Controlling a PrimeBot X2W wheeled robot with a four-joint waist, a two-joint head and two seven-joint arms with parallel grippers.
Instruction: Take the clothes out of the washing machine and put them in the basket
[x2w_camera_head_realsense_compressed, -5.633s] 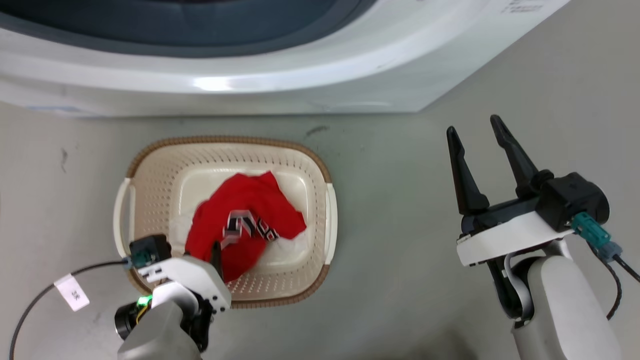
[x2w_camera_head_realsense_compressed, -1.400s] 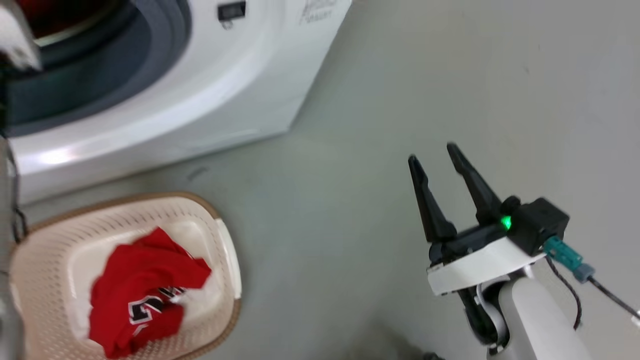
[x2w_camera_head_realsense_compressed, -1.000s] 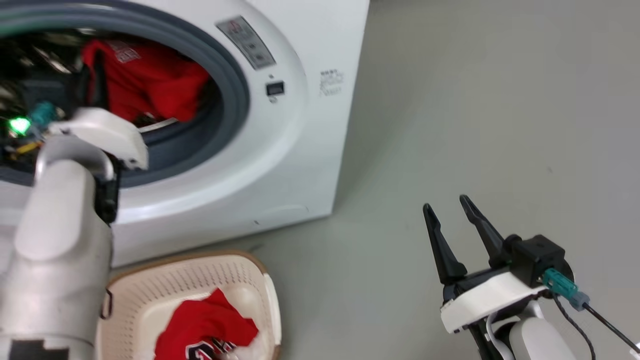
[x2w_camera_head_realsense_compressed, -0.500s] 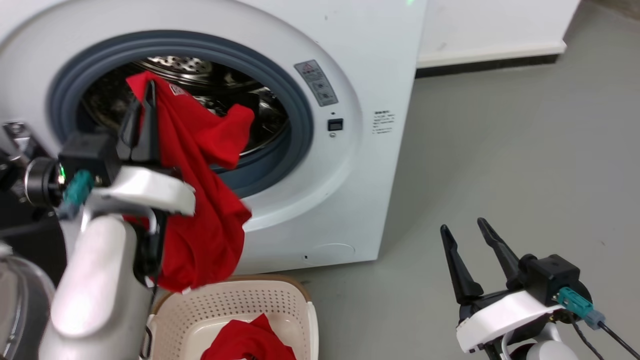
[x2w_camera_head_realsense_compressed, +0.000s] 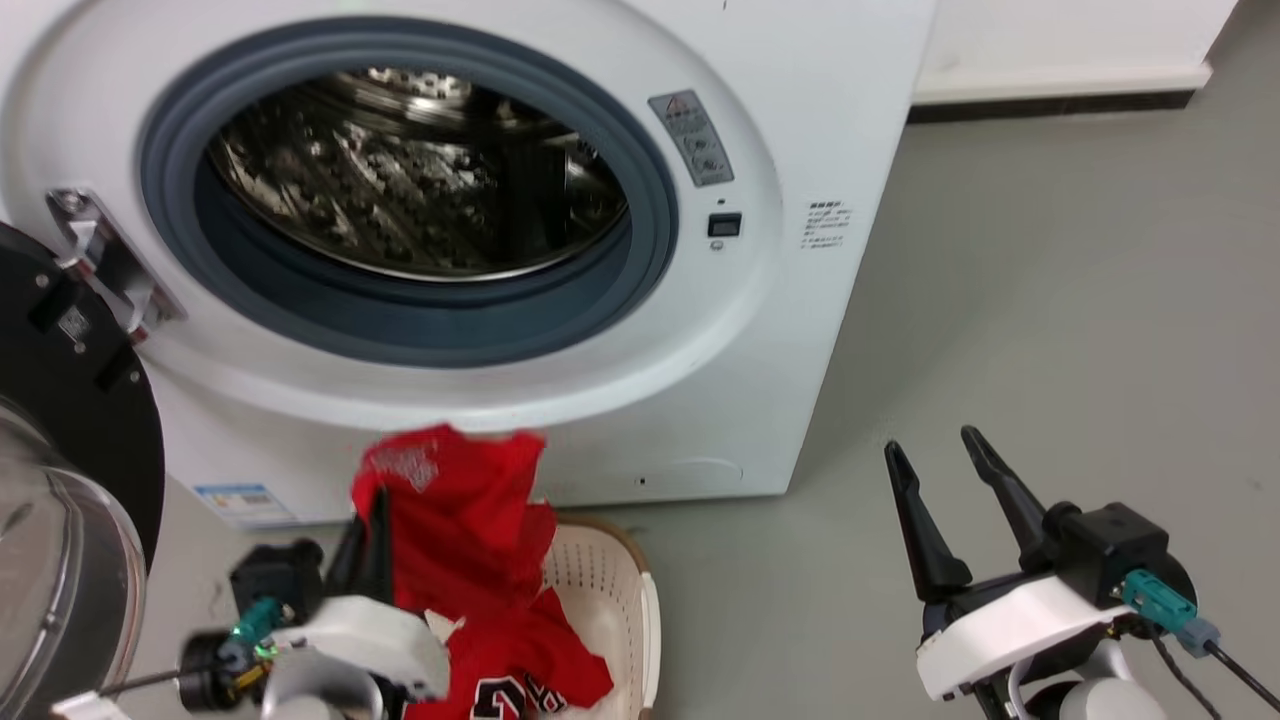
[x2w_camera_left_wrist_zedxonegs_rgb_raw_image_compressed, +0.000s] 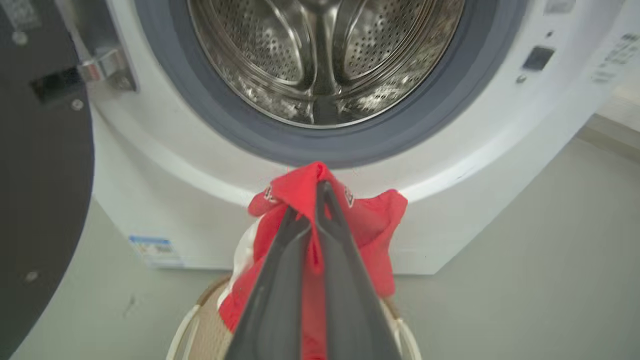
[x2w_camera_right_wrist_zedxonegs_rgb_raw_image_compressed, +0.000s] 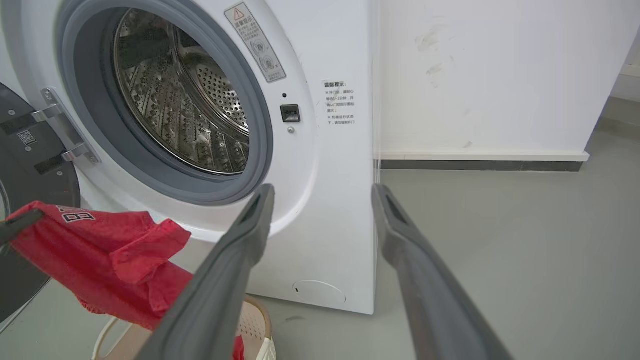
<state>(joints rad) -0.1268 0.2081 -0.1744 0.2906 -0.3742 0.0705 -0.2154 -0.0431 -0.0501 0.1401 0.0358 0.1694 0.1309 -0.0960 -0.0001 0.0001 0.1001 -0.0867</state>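
Clothes: one bright red soft fabric garment (x2w_camera_head_realsense_compressed: 455, 495) with a white printed patch hangs from the left tool (x2w_camera_head_realsense_compressed: 375, 500), whose two long dark fingers are clenched together on a bunched fold near the top of the cloth. The garment is held in the air just in front of the lower face of the large white front-loading washing machine (x2w_camera_head_realsense_compressed: 780, 350), below the porthole. Its loose folds drop down into the cream-white perforated plastic laundry basket (x2w_camera_head_realsense_compressed: 600, 590) with a brown woven-look rim. A second red garment (x2w_camera_head_realsense_compressed: 530, 670), with white and black lettering, lies crumpled inside the basket, touching the hanging cloth. The basket stands on the grey floor (x2w_camera_head_realsense_compressed: 1050, 300), close in front of the machine's base. Above, the round porthole is ringed by a grey rubber seal (x2w_camera_head_realsense_compressed: 655, 230), and behind it the perforated steel drum (x2w_camera_head_realsense_compressed: 420, 170) shines, its ribs and holes plain in the left wrist view. The black-framed glass door (x2w_camera_head_realsense_compressed: 70, 470) is swung wide open to the left on a metal hinge (x2w_camera_head_realsense_compressed: 100, 260). To the right of the porthole sit a small warning sticker (x2w_camera_head_realsense_compressed: 692, 135) and a dark square latch slot (x2w_camera_head_realsense_compressed: 724, 224). The right tool (x2w_camera_head_realsense_compressed: 930, 440) hovers over the floor well to the right of the basket, fingers spread apart and gripping nothing. Behind the machine a white wall (x2w_camera_head_realsense_compressed: 1050, 35) with a dark skirting strip meets the floor.
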